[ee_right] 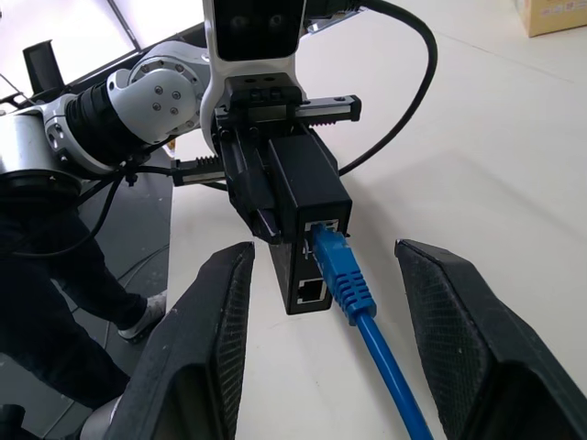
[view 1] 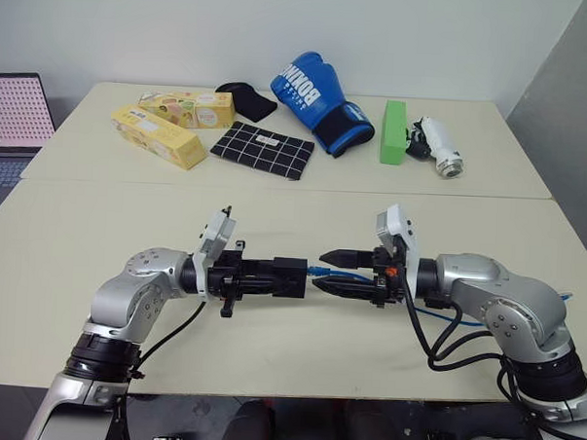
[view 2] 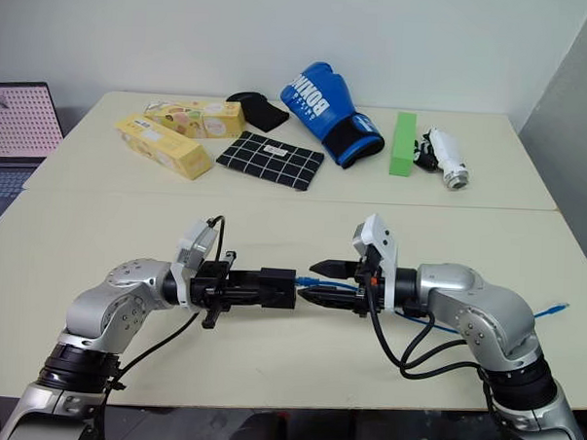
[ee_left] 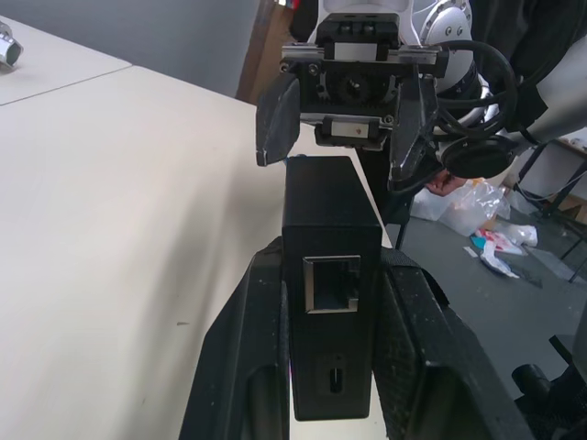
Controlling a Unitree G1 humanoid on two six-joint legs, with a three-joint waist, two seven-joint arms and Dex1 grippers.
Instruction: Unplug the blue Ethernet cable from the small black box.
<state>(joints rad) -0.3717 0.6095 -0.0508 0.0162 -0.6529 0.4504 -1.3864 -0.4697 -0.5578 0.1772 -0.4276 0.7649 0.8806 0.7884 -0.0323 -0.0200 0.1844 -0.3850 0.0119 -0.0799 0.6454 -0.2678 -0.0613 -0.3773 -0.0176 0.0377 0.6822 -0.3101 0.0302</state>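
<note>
Left gripper (view 1: 289,277) pinches box (ee_right: 307,197) above tabletop (view 1: 274,224), port end facing right arm, steadying it for pull. Cable (ee_right: 353,298) still plugged in. Right gripper (view 1: 345,272) spread, fingers flanking plug, positioned to close and draw it out.

Two cream tables (view 1: 99,221) stand edge to edge before a plain white wall (view 1: 185,30) — a grey wall panel (view 1: 573,76) at the right, grey floor (ee_left: 514,302) below.
</note>
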